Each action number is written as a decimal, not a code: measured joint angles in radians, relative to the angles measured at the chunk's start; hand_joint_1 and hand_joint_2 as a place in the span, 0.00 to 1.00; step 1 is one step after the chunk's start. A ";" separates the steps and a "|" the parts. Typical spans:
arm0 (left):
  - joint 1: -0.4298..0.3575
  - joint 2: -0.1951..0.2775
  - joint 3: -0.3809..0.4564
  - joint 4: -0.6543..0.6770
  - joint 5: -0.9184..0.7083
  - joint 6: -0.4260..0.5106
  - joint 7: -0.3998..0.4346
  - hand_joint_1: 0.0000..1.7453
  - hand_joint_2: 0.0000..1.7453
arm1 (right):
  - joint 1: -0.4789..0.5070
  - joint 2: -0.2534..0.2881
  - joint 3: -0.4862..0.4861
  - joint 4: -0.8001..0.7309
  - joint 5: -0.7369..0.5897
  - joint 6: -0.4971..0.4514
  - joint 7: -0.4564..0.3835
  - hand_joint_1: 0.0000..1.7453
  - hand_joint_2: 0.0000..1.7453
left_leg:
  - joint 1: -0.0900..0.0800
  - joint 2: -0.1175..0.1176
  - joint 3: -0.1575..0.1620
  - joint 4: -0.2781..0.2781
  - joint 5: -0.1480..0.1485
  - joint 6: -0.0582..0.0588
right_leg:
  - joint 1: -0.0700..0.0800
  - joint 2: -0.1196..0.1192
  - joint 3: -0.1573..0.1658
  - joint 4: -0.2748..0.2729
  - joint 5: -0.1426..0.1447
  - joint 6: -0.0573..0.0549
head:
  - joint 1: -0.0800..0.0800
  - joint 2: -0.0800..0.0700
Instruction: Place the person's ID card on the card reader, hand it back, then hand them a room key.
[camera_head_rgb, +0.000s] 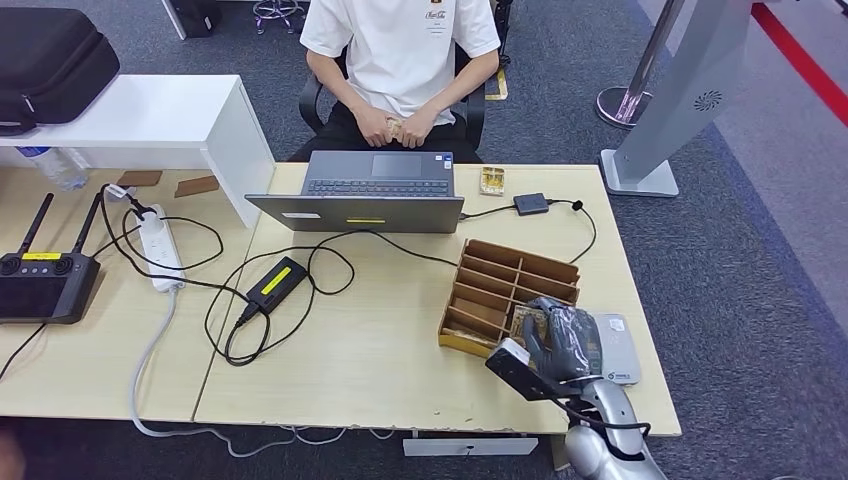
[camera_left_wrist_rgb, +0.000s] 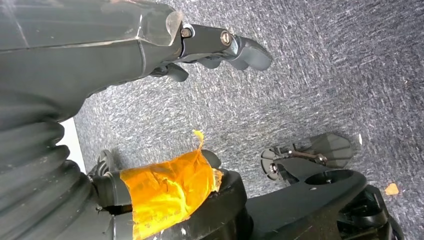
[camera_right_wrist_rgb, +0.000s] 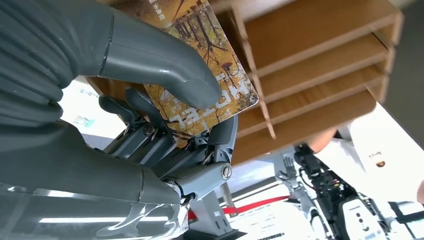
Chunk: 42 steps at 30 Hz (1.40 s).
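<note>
My right hand (camera_head_rgb: 560, 340) hovers at the near right corner of the wooden slotted card holder (camera_head_rgb: 512, 278), by the table's right edge. In the right wrist view the thumb and fingers pinch a room key card (camera_right_wrist_rgb: 232, 82) printed with autumn trees and the word HOTEL, just in front of the holder's slots (camera_right_wrist_rgb: 320, 45). A pale flat card reader (camera_head_rgb: 618, 350) lies right beside the hand. The seated person (camera_head_rgb: 400, 45) across the table holds a small card-like thing (camera_head_rgb: 395, 128) in both hands. My left hand (camera_left_wrist_rgb: 150, 45) hangs over the carpet with nothing in it.
An open laptop (camera_head_rgb: 372, 190) stands between me and the person, with a power brick (camera_head_rgb: 276, 281) and looping cables on the table's middle. A small black hub (camera_head_rgb: 530, 203) and a small box (camera_head_rgb: 492, 180) sit behind the holder. A remote controller (camera_head_rgb: 45, 283) lies far left.
</note>
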 joint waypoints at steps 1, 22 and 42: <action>0.000 0.000 0.000 0.000 -0.001 -0.001 0.000 0.00 1.00 | -0.012 -0.005 -0.001 -0.007 -0.017 0.017 -0.003 1.00 1.00 | 0.000 0.000 0.000 0.000 0.000 0.000 | 0.000 0.000 0.000 0.000 0.000 0.000 | 0.000 0.000; 0.000 0.001 0.000 0.000 -0.030 -0.021 0.000 0.00 1.00 | -0.361 -0.069 -0.001 0.007 -0.226 0.244 0.007 1.00 1.00 | 0.000 0.000 -0.001 0.000 0.001 0.000 | 0.000 0.001 -0.001 0.001 0.001 0.000 | 0.000 0.000; -0.008 0.000 -0.016 0.000 -0.105 -0.052 0.022 0.00 1.00 | -0.887 0.056 0.198 0.557 0.188 0.088 0.262 1.00 1.00 | 0.000 -0.001 -0.001 0.001 0.003 -0.002 | 0.001 0.001 -0.001 0.001 0.003 0.000 | 0.000 0.000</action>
